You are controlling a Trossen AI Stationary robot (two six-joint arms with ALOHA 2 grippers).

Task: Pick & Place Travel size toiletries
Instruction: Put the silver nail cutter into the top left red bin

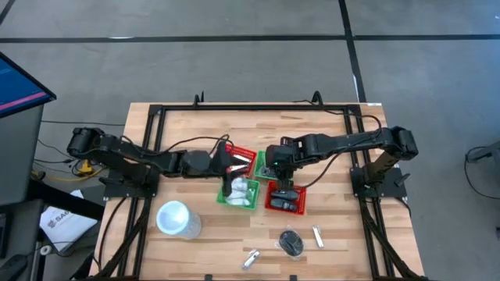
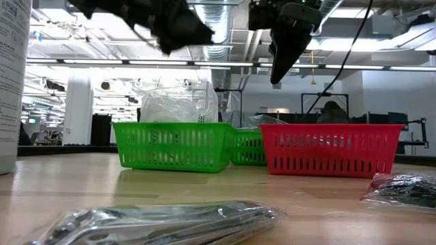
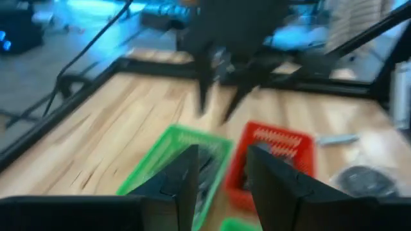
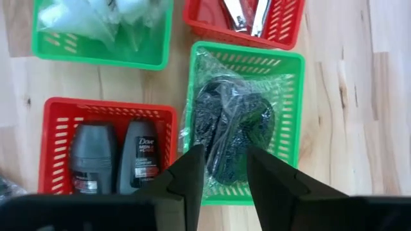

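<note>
Looking down, four baskets hold sorted toiletries; a black bundle [image 1: 291, 243] and two silvery tubes [image 1: 318, 236] wait on the table [image 1: 187, 133]. Level across, the nearest items blur. Past the left gripper [image 3: 222, 168], parted and empty, details smear. The right gripper [image 4: 226, 168], parted, hovers over a wrapped black bundle [image 4: 232, 125] lying in a green basket [image 4: 292, 96].

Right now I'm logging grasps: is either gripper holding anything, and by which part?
Nothing is held. The right gripper hangs open above a black bundle in clear wrap lying in a green basket; the left gripper is open and empty.
</note>
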